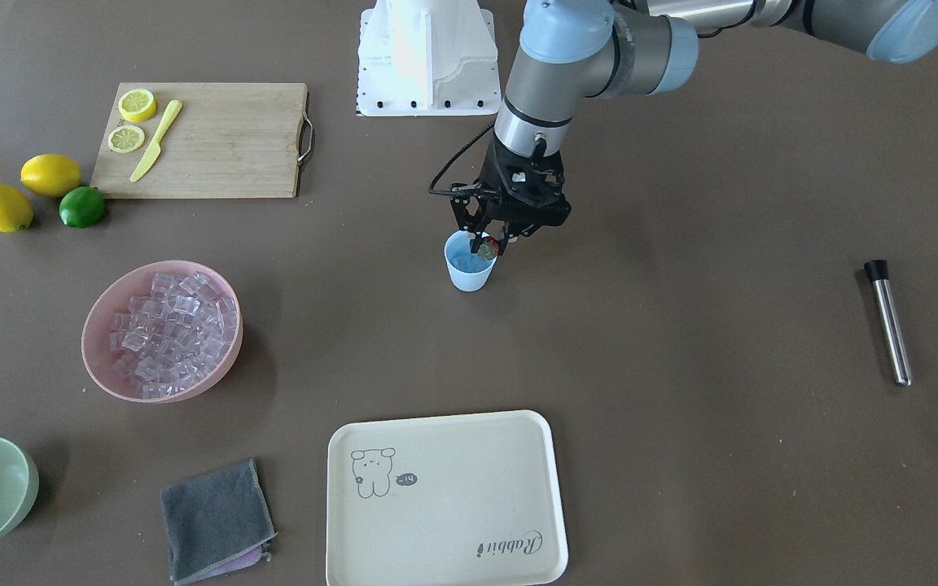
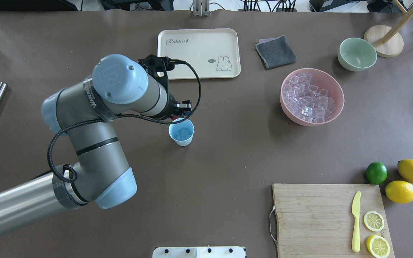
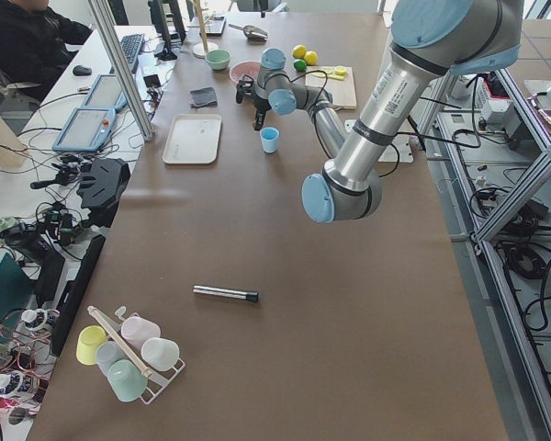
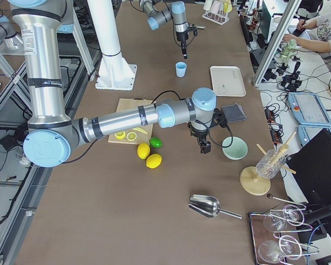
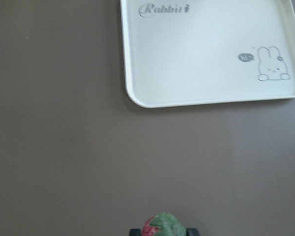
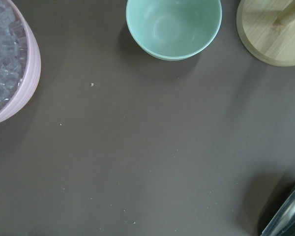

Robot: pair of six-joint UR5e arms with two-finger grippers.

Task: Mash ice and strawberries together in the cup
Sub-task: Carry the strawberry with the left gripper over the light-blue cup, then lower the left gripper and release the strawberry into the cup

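Clear ice cubes lie in the small light-blue plastic cup mid-bench. The left tool pinches the tiny red strawberry over the cup's rim, not its middle. Released here, it may glance off onto the bench. The right tool: empty; open or closed, I cannot tell.

On the brown table: a pink bowl holding ice cubes at left, a pale green bowl top centre, a round wooden base top right.
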